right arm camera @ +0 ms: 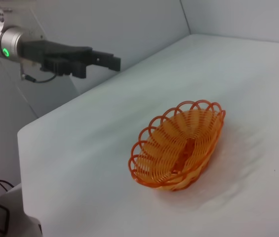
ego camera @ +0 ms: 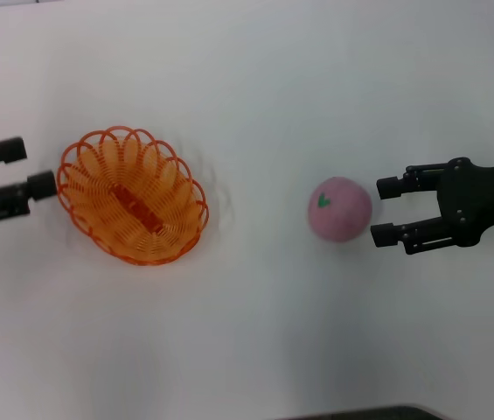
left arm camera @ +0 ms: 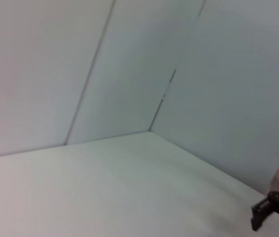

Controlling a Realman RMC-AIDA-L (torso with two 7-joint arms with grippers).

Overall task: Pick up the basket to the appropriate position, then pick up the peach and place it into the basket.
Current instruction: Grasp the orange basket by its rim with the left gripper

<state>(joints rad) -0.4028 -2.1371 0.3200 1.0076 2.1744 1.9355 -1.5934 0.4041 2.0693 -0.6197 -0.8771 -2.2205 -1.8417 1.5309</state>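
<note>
The white counter [ego camera: 255, 332] carries everything, and its near edge shows at the bottom of the head view. The basket [ego camera: 133, 194] sits upright on the left half of the counter, well in from the edges, its orange looped rim facing up; in the right wrist view the basket [right arm camera: 179, 144] rests flat with nothing inside it. The right end effector [ego camera: 385, 211] hangs over the right half of the counter, fingers apart, just beside the peach. The left end effector [ego camera: 28, 166] is at the left edge, fingers apart, its lower finger close to the basket rim. The peach [ego camera: 340, 209] lies on the counter right of centre, well apart from the basket.
</note>
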